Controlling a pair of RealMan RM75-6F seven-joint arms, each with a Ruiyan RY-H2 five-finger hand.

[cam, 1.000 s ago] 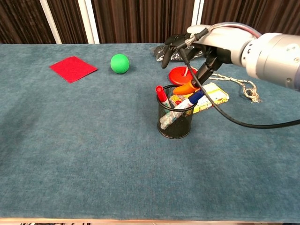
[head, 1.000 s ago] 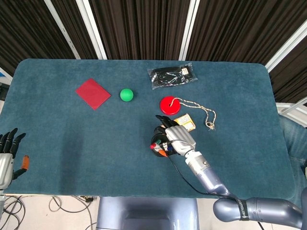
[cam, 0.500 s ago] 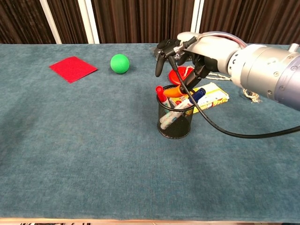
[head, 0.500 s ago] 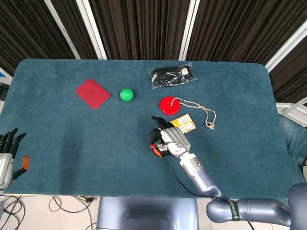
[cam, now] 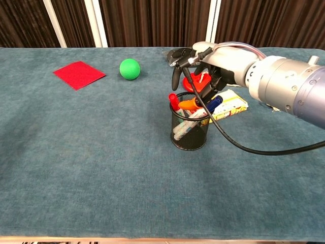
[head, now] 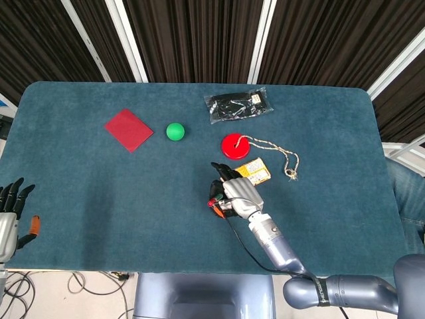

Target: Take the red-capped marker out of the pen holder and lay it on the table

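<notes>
1 pen holder (cam: 189, 133) mid-table, 1 red-capped marker (cam: 173, 102) inside. Right hand (cam: 195, 63) above it, fingers spread, holding nothing. Left hand (head: 12, 211) spread at the table's left edge.

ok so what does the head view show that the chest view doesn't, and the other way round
Only the head view shows the left hand, open at the table's near-left edge, and all of the black bag.

Only the chest view shows the pen holder from the side, with the red-capped marker and the other pens standing in it.

Both show the right hand over the holder, the green ball, the red square and the red disc.
</notes>
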